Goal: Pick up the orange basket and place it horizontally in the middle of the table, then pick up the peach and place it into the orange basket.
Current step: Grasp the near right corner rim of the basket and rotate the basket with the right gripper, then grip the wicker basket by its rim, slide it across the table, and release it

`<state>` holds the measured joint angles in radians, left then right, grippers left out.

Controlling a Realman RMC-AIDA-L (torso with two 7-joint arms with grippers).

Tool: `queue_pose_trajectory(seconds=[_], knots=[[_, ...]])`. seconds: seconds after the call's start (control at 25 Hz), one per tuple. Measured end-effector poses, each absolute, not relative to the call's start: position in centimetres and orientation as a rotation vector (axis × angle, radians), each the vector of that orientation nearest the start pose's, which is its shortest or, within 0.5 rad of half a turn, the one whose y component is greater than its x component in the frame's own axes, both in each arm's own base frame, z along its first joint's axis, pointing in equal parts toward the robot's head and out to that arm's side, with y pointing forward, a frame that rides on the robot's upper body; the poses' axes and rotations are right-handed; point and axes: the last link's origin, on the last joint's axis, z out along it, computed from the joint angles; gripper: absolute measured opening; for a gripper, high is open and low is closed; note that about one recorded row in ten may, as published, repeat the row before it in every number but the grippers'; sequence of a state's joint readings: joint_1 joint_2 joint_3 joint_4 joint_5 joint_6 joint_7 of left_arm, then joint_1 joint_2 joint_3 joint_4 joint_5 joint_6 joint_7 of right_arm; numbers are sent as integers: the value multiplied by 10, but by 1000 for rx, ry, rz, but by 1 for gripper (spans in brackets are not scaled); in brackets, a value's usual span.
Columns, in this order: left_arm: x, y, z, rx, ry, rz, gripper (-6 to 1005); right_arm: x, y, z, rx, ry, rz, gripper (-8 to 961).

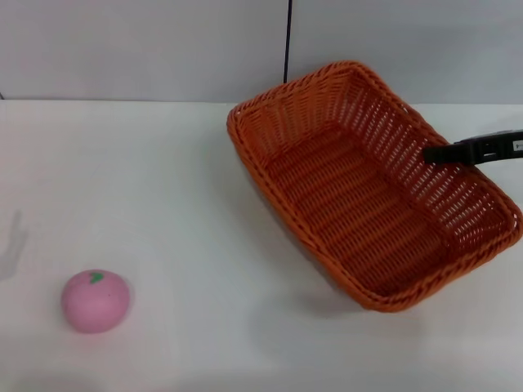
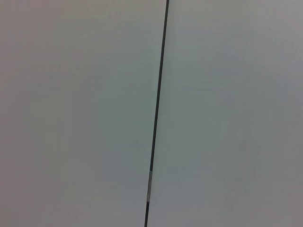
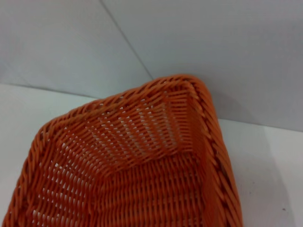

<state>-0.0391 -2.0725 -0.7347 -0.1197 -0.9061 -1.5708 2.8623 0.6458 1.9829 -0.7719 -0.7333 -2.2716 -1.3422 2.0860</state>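
The orange basket [image 1: 372, 184] sits on the right half of the table [image 1: 188, 196], turned diagonally, with a soft shadow under its near left side as if raised a little. My right gripper [image 1: 435, 153] reaches in from the right edge across the basket's right rim and is closing on it. The right wrist view looks into the orange basket [image 3: 142, 161] toward one far corner and shows none of my fingers. The peach [image 1: 96, 300], pink with a green leaf mark, rests near the front left of the table, far from the basket. My left gripper is out of view.
A grey wall with a dark vertical seam [image 1: 288, 41] stands behind the table. The left wrist view shows only that wall and the seam [image 2: 156, 118]. A faint shadow [image 1: 12, 241] falls at the table's left edge.
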Motion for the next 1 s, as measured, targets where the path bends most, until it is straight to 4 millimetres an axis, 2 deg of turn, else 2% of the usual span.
queue_pose_trajectory(seconds=[0.24,0.32,0.36,0.4,0.44,0.48,0.56,0.64,0.72,0.76,0.8,0.96,1.0], knots=[[-388,172,16,-1394,-592,-758,810,265,384,30,-2588,1027,188,158],[-389,171,16,-1393,-594,-756,811,262,382,31,-2629,925,177,158],[-390,169,16,-1391,-596,-752,811,258,380,32,-2669,810,168,158],[-390,169,16,-1391,-596,-752,809,258,380,32,-2669,810,168,158],[-390,168,16,-1390,-597,-750,808,255,379,34,-2695,703,170,158],[-390,166,16,-1388,-598,-748,806,255,379,34,-2695,703,170,158],[-392,163,17,-1385,-599,-742,803,251,376,37,-2728,525,198,158],[-392,162,17,-1384,-597,-741,800,249,376,38,-2736,464,216,158],[-392,159,18,-1382,-593,-740,797,245,373,39,-2748,306,266,158],[-392,157,19,-1380,-588,-742,795,240,370,41,-2749,143,317,158],[-392,157,19,-1380,-588,-742,794,240,370,41,-2749,143,317,159],[-388,151,18,-1401,-564,-755,788,230,364,40,-2749,-131,388,159],[-388,151,18,-1401,-564,-755,786,230,364,40,-2749,-131,388,159]])
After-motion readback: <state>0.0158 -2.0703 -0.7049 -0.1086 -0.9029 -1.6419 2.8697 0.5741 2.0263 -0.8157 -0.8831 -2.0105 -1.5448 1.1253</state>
